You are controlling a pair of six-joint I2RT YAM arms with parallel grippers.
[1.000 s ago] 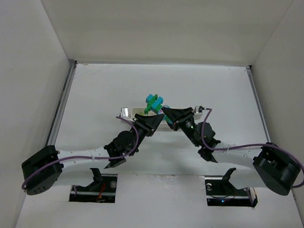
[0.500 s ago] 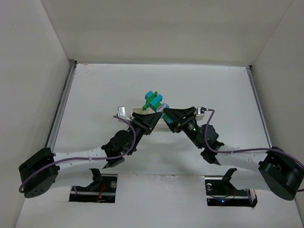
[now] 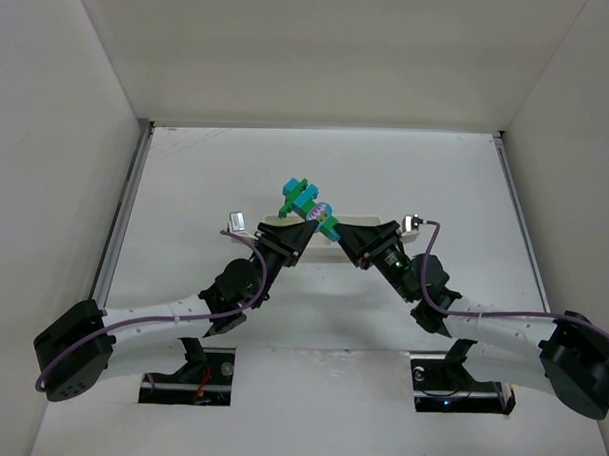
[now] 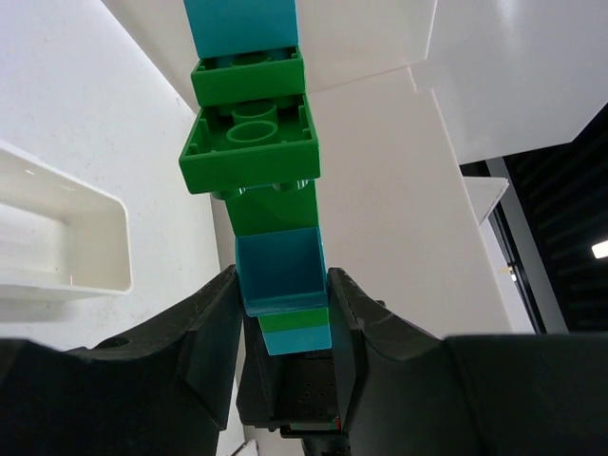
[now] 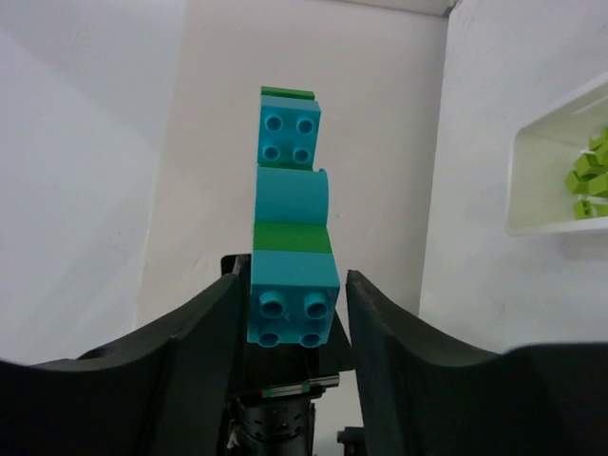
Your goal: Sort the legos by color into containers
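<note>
My left gripper point(image 3: 303, 226) is shut on the middle of a green-and-cyan lego stack point(image 3: 298, 196) and holds it in the air, pointing up and to the far left. The left wrist view shows this gripper point(image 4: 283, 296) clamping a cyan brick point(image 4: 280, 271), with green bricks point(image 4: 252, 142) beyond it. My right gripper point(image 3: 338, 235) is at a cyan end of the same stack point(image 3: 328, 225). In the right wrist view that gripper point(image 5: 296, 285) closes on its cyan brick point(image 5: 293, 299). The white tray point(image 3: 375, 221) lies under both grippers. Its end compartment point(image 5: 551, 152) holds yellow-green cubes point(image 5: 589, 171).
White walls enclose the table on the left, back and right. A tray compartment point(image 4: 57, 247) shows at the left of the left wrist view. Two floor slots with fixtures point(image 3: 189, 369) point(image 3: 449, 378) lie at the near edge beside the arm bases.
The two grippers have drawn apart. The left one moved left with the green-and-cyan stack, which now tilts further left. The right one pulled back to the right.
</note>
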